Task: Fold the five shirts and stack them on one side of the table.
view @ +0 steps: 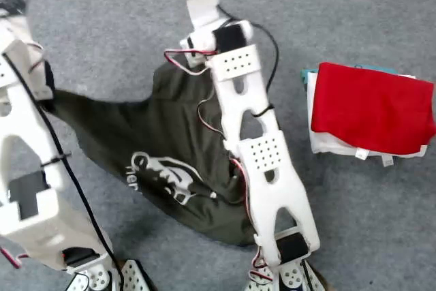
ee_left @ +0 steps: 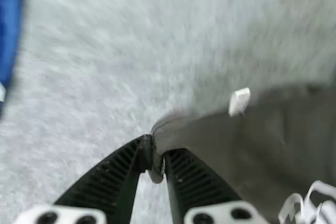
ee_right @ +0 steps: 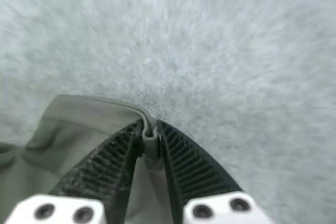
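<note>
Jaws of the left gripper (ee_left: 156, 156) are clamped on an edge of the dark olive shirt (view: 163, 127). Those of the right gripper (ee_right: 150, 139) are pinched together on another stretch of its hem, with a thin fold of cloth caught between them. The shirt lies spread and rumpled on the table (view: 354, 230), its white print (view: 163, 172) facing up. One corner is drawn out toward the left arm (view: 30, 168), and the right arm (view: 255, 148) reaches over its other side. Well apart, at the table's right side, sits the stack (view: 334, 144) of folded shirts, with a red shirt (view: 371, 107) on top and white ones beneath.

Cloth like this looks light and limp. It will likely sag and drag wherever it is not held, so the hem and corners, where the seam is thicker, seem the surest places to grip. A small white tag (ee_left: 240, 100) marks one edge.

The table's grey, felt-like cover probably gives friction, which may keep a fold in place yet snag a dragged sleeve. A blue thing (ee_left: 8, 24) lies near the shirt's held corner; I cannot tell what it is. Too little of the room behind the table is visible to describe.
</note>
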